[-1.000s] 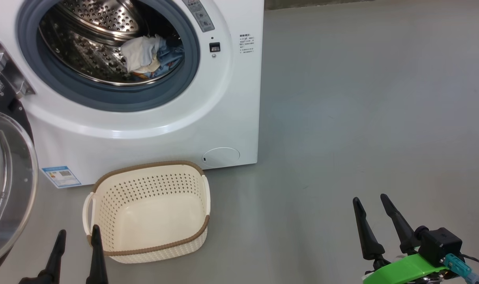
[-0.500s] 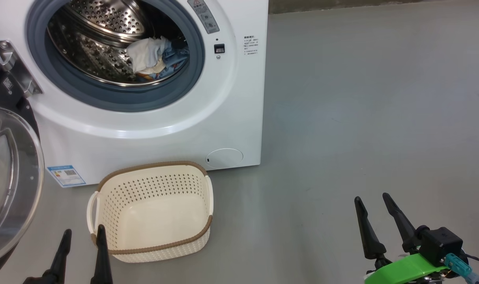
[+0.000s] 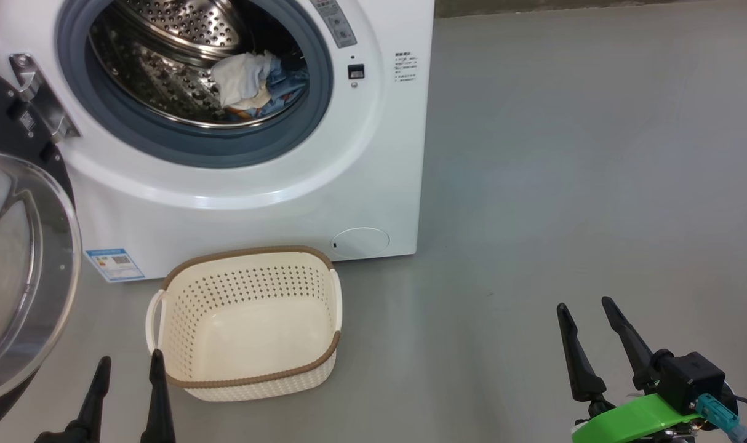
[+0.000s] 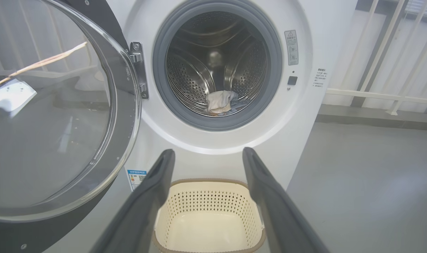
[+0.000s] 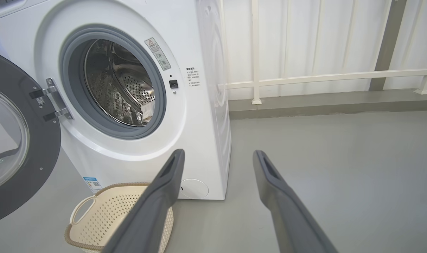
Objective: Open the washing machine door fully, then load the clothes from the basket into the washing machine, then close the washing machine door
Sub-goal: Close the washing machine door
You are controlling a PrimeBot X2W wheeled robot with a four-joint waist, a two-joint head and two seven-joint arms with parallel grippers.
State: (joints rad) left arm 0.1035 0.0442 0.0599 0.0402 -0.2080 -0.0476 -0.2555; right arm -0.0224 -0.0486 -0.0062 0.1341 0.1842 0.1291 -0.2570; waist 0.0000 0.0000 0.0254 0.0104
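Standing wide open on its hinge at the left, the washing machine door [image 3: 23, 264] turns its clear glass bowl and black rim toward us. The white washing machine [image 3: 256, 215] sits at the upper left of the head view, its grey-blue seal [image 3: 183, 154] ringing the steel drum [image 3: 158, 74]. We see a small heap of clothes [image 3: 250, 83], white and blue, lying low in the drum. The basket [image 3: 250, 289] rests on the grey floor [image 3: 564, 184] just in front of the machine, below the opening, its cream bottom bare. The round flap [image 3: 360, 242] is near its far right corner and the blue label [image 3: 114, 264] is off to its left.

We hold our 2 grippers low. The left gripper [image 3: 131, 357], at the lower left, has its fingers spread wide with nothing between them. One fingertip shows at the basket's near left corner, and we cannot tell whether it touches. In the left wrist view those fingers frame the basket. The right gripper [image 3: 584, 303], at the lower right over bare floor and well apart from the basket, is spread just as wide and grips nothing, with a green fitting [image 3: 632, 418] behind its fingers. In the right wrist view a white railing [image 5: 322, 75] runs beyond the machine
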